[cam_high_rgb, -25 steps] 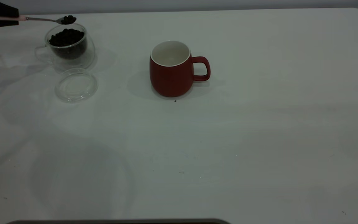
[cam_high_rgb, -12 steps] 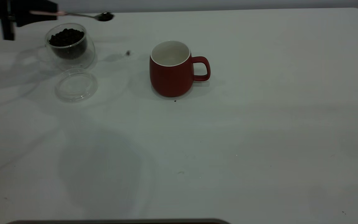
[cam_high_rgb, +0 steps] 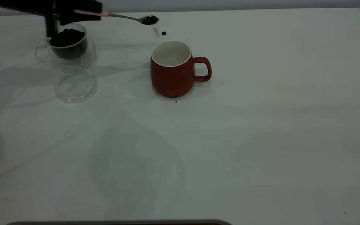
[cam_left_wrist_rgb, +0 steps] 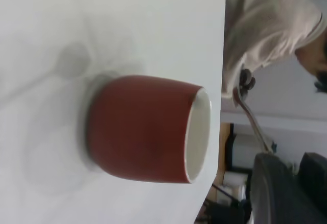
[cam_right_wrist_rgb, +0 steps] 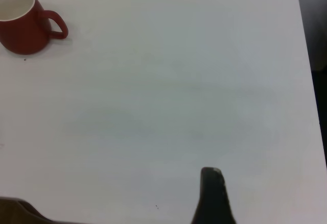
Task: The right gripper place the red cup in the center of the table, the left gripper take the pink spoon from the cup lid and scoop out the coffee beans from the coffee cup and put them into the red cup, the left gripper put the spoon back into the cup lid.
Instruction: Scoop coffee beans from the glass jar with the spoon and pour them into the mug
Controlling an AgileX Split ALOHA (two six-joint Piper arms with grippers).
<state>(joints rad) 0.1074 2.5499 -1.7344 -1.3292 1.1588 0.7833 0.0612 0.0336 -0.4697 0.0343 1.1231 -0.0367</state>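
The red cup (cam_high_rgb: 172, 73) stands upright and empty near the middle of the table (cam_high_rgb: 261, 125); it also shows in the left wrist view (cam_left_wrist_rgb: 143, 129) and the right wrist view (cam_right_wrist_rgb: 23, 22). My left gripper (cam_high_rgb: 95, 12) is shut on the pink spoon (cam_high_rgb: 94, 13) by its handle. The spoon's metal bowl (cam_high_rgb: 148, 20) holds a few coffee beans and hovers just behind and left of the cup's rim. One loose bean (cam_high_rgb: 163, 32) shows below the bowl; whether it is in the air I cannot tell. The coffee cup (cam_high_rgb: 69, 47) holds a heap of beans. The cup lid (cam_high_rgb: 76, 85) lies empty in front of it. My right gripper (cam_right_wrist_rgb: 213, 196) is far from the cup.
A dark speck (cam_high_rgb: 176, 101) lies at the red cup's front foot. A person in a pale top (cam_left_wrist_rgb: 271, 25) sits beyond the table's far edge. A dark strip (cam_high_rgb: 120, 222) runs along the front edge.
My left gripper has carried the spoon to the right, from above the coffee cup to beside the red cup's rim. The heap on the spoon is smaller and beans have dropped off.
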